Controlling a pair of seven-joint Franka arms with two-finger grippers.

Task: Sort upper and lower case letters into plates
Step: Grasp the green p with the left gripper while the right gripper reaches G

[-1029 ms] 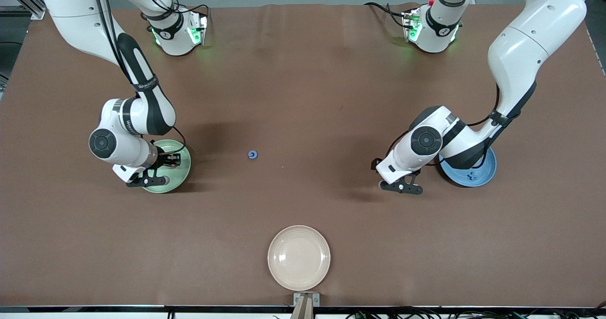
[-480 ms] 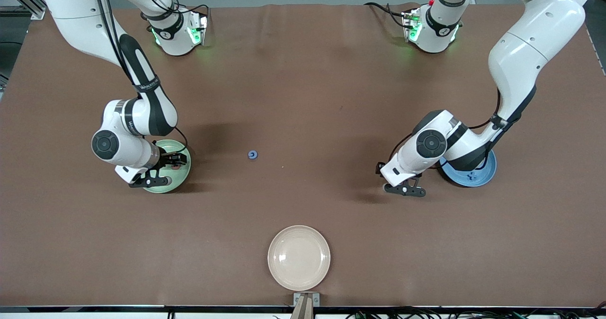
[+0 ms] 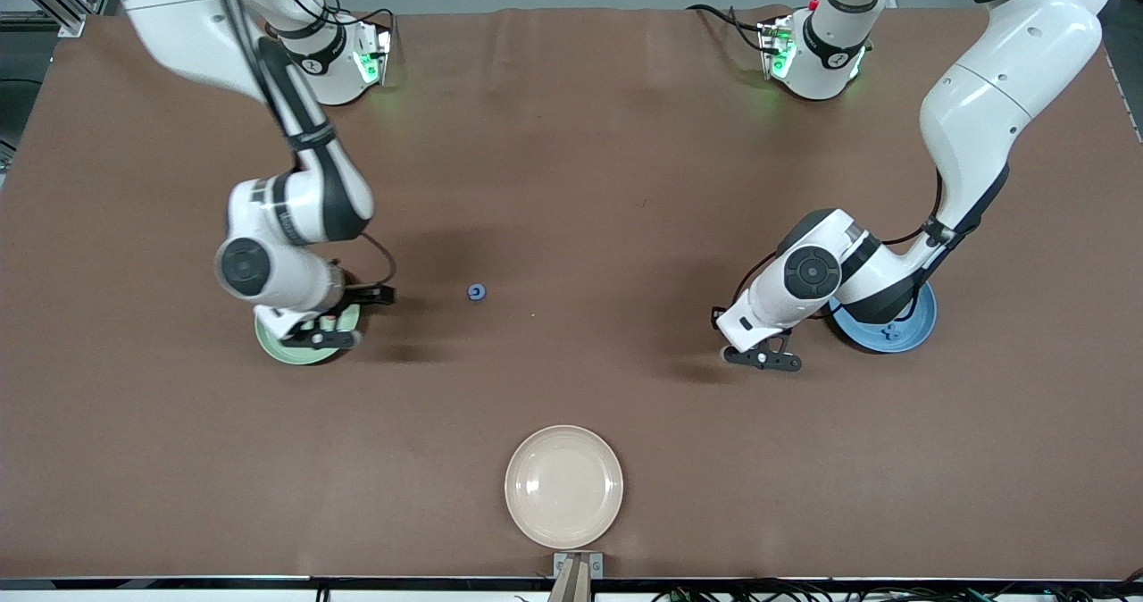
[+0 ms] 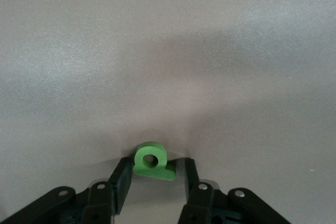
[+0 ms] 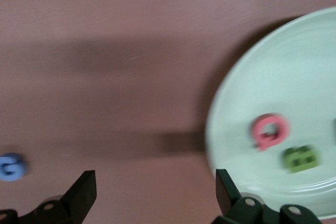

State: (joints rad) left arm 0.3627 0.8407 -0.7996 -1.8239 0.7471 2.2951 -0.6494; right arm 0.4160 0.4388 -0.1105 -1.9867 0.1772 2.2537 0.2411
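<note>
Since the earlier frames: right end effector (image 3: 344,316) shifted off the middle of the mint green plate (image 3: 279,350) toward the table's centre, now over that plate's rim on the side facing the blue letter (image 3: 478,292); left arm barely changed

Right end effector: released, fingers spread wide, empty in the right wrist view, hanging over bare table beside the plate's edge. Pinkish red letter (image 5: 270,130) and green letter (image 5: 301,158) lying inside the mint green plate, close together. Blue letter alone on the table, about midway between the two arms, well apart from either plate

Left end effector (image 3: 759,356): low over bare table just beside the sky blue plate (image 3: 911,334), closing on a small green letter (image 4: 152,161) between its fingertips. Blue plus-shaped piece (image 3: 887,335) visible in the sky blue plate, the rest hidden under the arm

Likely step, judged from the layout: right arm heading for the blue letter, left arm about to carry the green one toward a plate

Possible trouble: green letter about to be held only at the very fingertips, so liable to twist or slip out on a quick swing, landing on the table short of the plate. Blue letter tiny and flat, easy to nudge aside or miss with a slightly off descent. Only the right arm working toward the centre, so little risk of crowding there

Surface: brown matte table covering, faintly wrinkled, no edges to stop a sliding piece. Cream-beige plate (image 3: 563,486) empty near the front edge. Metal framing and cabling around the table's border
</note>
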